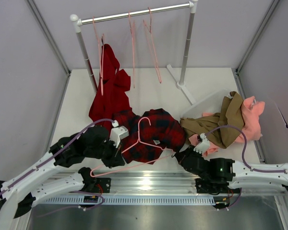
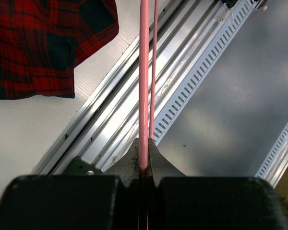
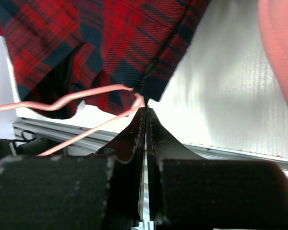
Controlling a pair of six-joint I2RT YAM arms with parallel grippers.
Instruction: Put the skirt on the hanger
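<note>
The red and navy plaid skirt (image 1: 153, 132) lies bunched at the table's middle. A pale-pink hanger (image 1: 139, 139) lies across it, hook up on the fabric and bottom bar running along the near edge. My left gripper (image 1: 116, 158) is at the bar's left part. In the left wrist view it (image 2: 145, 143) is shut on the pink hanger rod (image 2: 144, 72), with the skirt (image 2: 33, 43) off to the upper left. My right gripper (image 1: 181, 155) sits at the hanger's right end. Its jaws (image 3: 145, 110) are pressed together on the skirt's (image 3: 110, 43) dark hem corner, beside the hanger's bent end (image 3: 72, 99).
A clothes rack (image 1: 134, 14) stands at the back with several pink hangers (image 1: 153, 48) and a plain red garment (image 1: 110, 91) trailing onto the table. Tan and pink clothes (image 1: 230, 120) spill from a clear bin (image 1: 206, 103) at the right. A metal rail (image 1: 153, 179) runs along the near edge.
</note>
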